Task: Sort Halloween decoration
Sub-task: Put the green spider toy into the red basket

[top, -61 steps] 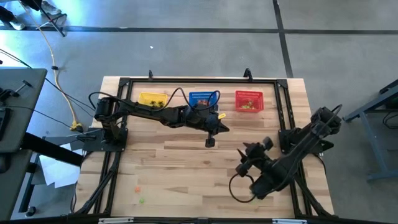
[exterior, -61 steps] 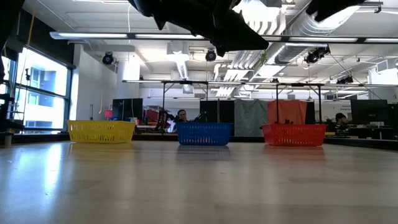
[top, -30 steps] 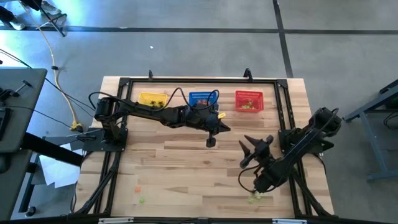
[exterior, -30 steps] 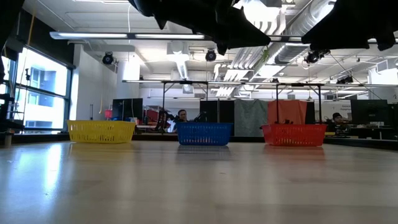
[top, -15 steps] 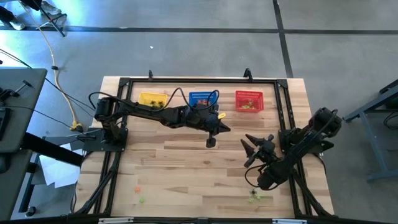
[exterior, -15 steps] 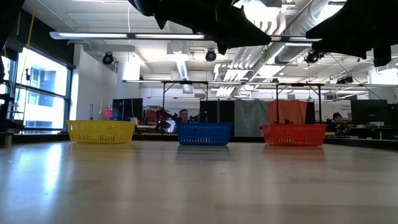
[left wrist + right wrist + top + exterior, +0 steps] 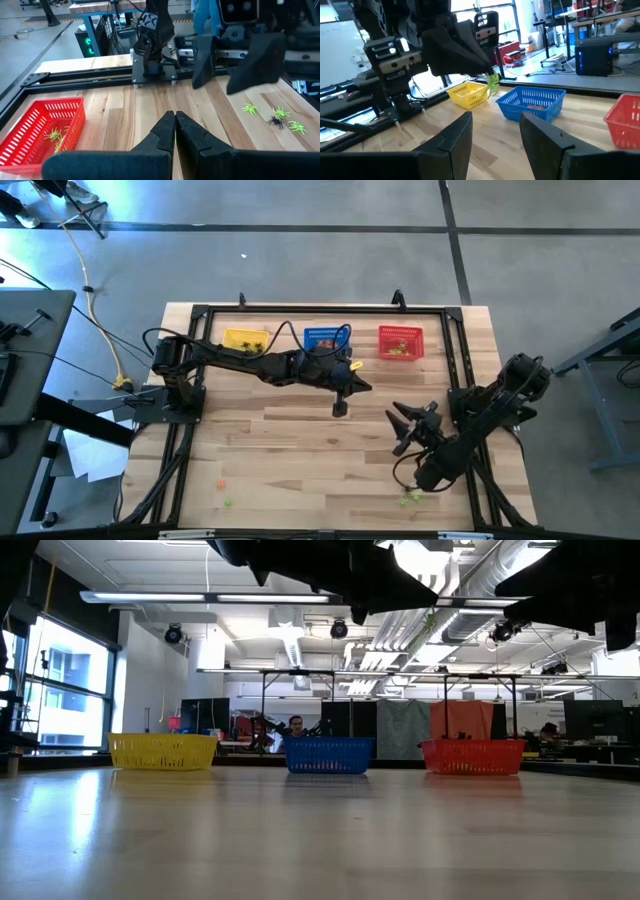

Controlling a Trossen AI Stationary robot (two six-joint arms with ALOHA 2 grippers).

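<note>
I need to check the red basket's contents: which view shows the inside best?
The left wrist view: it looks down into the red basket, showing light green spiders. The high view shows only green specks, the low view its side, the right wrist view just an edge.

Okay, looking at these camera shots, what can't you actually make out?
- Yellow basket contents: too small from the high view, behind mesh in the low view.
- Blue basket contents: masked by the left arm from above.
- Trinkets near the right arm: too tiny to count from above.
- Whether the left pincer holds anything.
</note>
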